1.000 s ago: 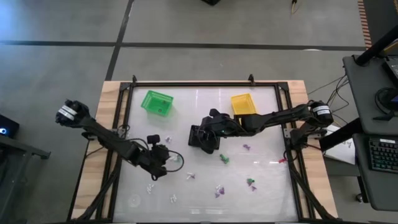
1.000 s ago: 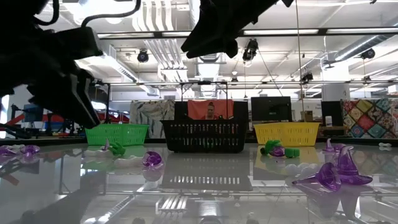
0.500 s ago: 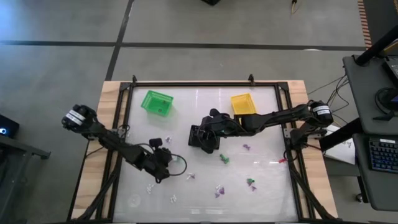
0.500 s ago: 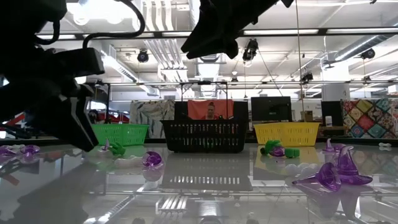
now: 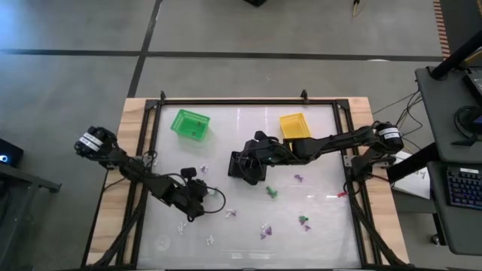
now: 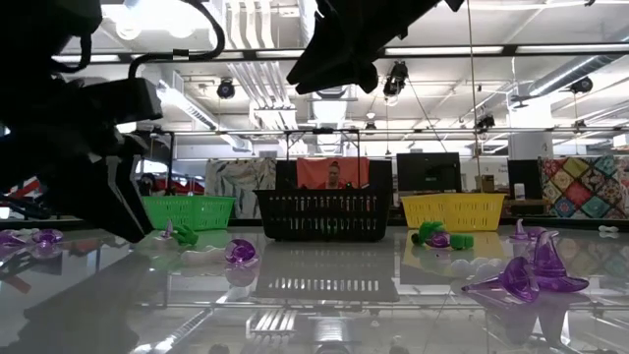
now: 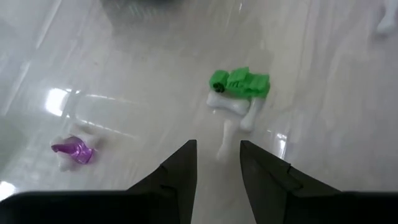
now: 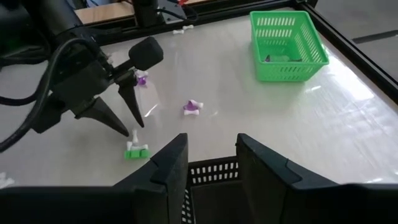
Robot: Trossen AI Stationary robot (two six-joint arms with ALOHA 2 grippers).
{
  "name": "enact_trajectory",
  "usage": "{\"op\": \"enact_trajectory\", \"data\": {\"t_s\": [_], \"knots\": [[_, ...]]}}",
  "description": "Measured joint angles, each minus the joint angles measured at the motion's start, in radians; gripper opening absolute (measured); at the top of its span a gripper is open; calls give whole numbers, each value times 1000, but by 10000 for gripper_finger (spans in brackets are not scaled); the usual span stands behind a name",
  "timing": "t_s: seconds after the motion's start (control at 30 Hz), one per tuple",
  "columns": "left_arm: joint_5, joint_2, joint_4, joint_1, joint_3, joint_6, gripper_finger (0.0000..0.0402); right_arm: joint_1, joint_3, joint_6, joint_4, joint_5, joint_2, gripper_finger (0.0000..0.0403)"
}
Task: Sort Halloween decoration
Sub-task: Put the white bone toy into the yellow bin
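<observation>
Over the left-front part of the tabletop [image 5: 316,120], my left end effector [image 7: 217,163] hangs low with its fingers spread a little and nothing between them. Just ahead of the tips lie a green trinket [image 7: 240,83] and a white bone trinket [image 7: 233,106], touching each other; from the right wrist view the tips look poised right above that pair, so I judge this is the approach for a pick. A purple trinket [image 7: 73,150] sits off to one side, well apart, so it shouldn't get in the way.

My right end effector [image 8: 211,163] hovers over the black basket [image 5: 245,167] at mid-table, fingers apart, empty as far as I can see. Probably parked above a drop spot.

Green basket [image 5: 191,124] and yellow basket [image 5: 294,125] sit toward the far edge. More purple, green and white trinkets are scattered over the near half, still unsorted.

Risk: green and bone are touching, so closing could grab both or flick one away. Best to centre on the green one.
</observation>
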Motion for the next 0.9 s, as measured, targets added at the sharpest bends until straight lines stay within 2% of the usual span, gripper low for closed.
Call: {"op": "enact_trajectory", "data": {"t_s": [0.13,0.27,0.43,0.63,0.9], "knots": [[0,0,119,0,-43,20,105,0,0,1,0,1,0,128],[0,0,171,0,-75,18,102,0,0,3,0,1,0,125],[5,-4,238,-1,-122,-15,70,0,0,4,0,1,0,127],[7,-4,259,0,-145,-35,11,0,0,12,0,1,0,124],[-2,-3,255,0,-146,-69,1,0,-3,13,0,1,0,123]]}}
